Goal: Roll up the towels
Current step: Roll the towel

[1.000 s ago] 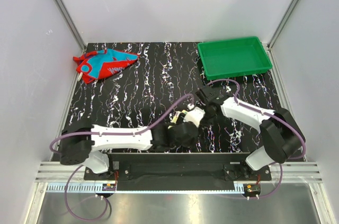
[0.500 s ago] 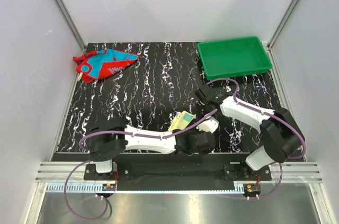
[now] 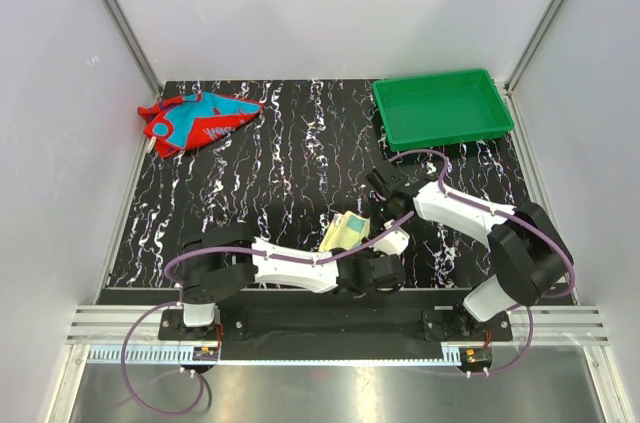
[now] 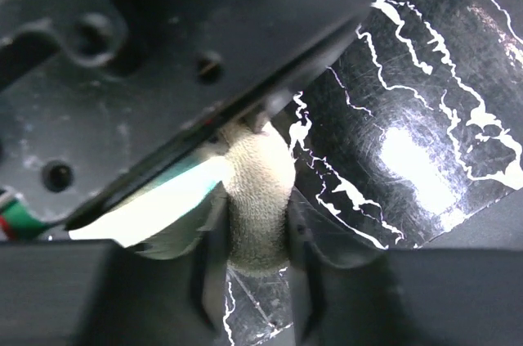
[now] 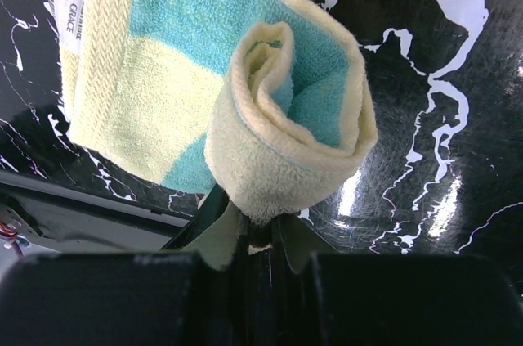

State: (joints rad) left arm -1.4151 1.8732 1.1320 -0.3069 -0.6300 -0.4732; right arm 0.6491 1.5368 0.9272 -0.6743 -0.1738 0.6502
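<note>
**Change from one second earlier (top view).** The left arm (image 3: 290, 265) has drawn its elbow back toward its base and carried its wrist to the right. The pale yellow towel (image 3: 347, 231) was then hidden under that wrist. It now lies uncovered close to the near edge of the table (image 3: 280, 173), a little right of centre. The right arm, the red towel (image 3: 198, 119) at the far left and the green tray (image 3: 440, 108) at the far right stand as they did.

**Tools.** The right gripper (image 5: 260, 238) is drawn narrow and pinches the lower edge of the yellow towel's rolled end. The left gripper (image 4: 255, 260) is likewise narrowed, and its fingers (image 4: 211, 268) press on either flank of the same roll.

**Materials and shapes.**
- **Yellow towel:** looped terry, wound at one end into a loose spiral. The rest lies flat behind the spiral.
- **Teal patch (image 5: 196, 2):** runs into the coil.
- **Towel edge:** a herringbone-woven band borders it.
- **White label (image 5: 70, 11):** sewn on at one corner and printed.
- **Red towel:** lies crumpled in a pointed heap, and its teal-blue patterns show.
- **Tray:** smooth rectangular plastic with a raised rim.
- **Table top:** glossy black, veined in white like marble.
</note>
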